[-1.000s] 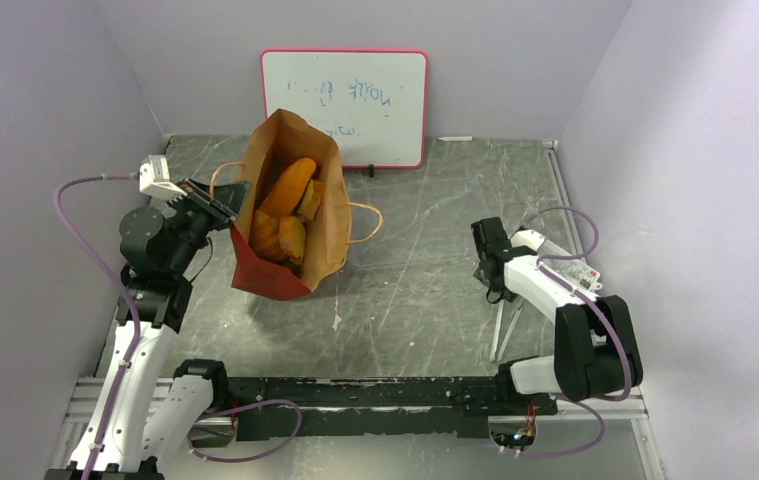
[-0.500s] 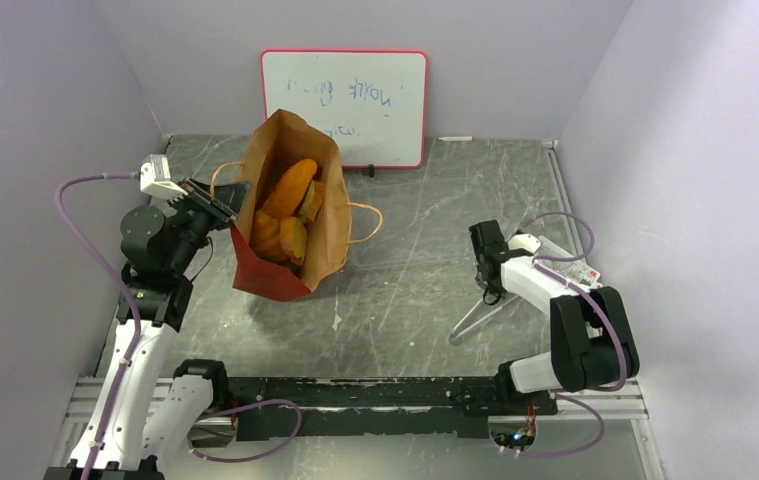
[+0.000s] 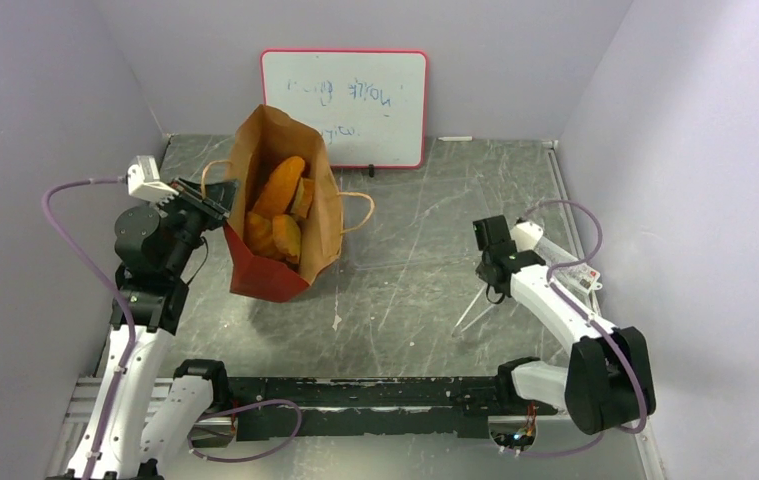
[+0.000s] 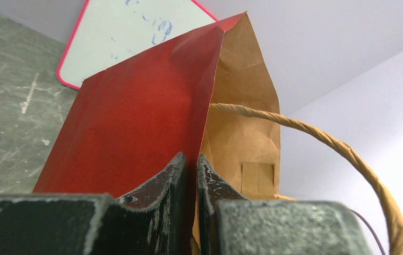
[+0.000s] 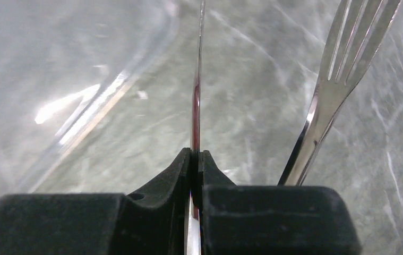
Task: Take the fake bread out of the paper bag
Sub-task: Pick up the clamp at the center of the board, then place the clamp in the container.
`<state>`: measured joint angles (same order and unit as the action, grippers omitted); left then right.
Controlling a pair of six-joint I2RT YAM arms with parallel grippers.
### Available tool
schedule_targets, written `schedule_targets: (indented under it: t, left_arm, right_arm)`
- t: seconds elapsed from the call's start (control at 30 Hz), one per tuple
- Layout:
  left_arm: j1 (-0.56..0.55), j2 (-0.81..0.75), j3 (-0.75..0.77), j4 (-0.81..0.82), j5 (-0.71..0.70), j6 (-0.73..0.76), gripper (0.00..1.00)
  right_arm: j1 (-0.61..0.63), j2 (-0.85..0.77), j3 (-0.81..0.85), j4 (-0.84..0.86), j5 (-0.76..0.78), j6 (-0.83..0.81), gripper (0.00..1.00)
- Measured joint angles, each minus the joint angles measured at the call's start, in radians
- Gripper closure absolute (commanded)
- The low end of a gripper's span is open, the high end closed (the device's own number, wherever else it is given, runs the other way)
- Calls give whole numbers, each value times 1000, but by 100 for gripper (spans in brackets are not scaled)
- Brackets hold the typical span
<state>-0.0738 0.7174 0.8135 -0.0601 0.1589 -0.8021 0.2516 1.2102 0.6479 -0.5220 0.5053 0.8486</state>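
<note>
Your right tool has just snapped shut on a thin metal utensil beside the fork (no bread there). Your left tool stays clamped on the left wall of the bag, far left on the counter. The bread sits inside, untouched.

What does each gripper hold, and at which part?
The left gripper pinches the paper bag by its red wall's edge. The right gripper pinches a thin metal utensil by a flat arm.
</note>
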Motion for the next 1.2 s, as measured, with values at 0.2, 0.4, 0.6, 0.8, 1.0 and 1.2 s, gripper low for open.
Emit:
schedule_targets:
  t: [0.2, 0.4, 0.6, 0.8, 1.0, 1.2]
  left_arm:
    - [0, -28, 38, -68, -110, -24, 93]
    - [0, -51, 47, -126, -199, -51, 93]
    - [0, -65, 56, -166, -243, -55, 93]
    - [0, -74, 63, -174, -251, -55, 93]
    - [0, -76, 63, -175, -252, -55, 93]
    - [0, -74, 63, -175, -252, -55, 93]
  right_arm:
    - [170, 59, 185, 0, 4, -106, 100]
    - [381, 271, 360, 60, -10, -227, 100]
    - [484, 572, 573, 124, -27, -359, 100]
    - [501, 742, 706, 132, -46, -437, 99]
    - [491, 830, 792, 130, -63, -479, 76]
    - [476, 842, 797, 129, -76, -505, 58]
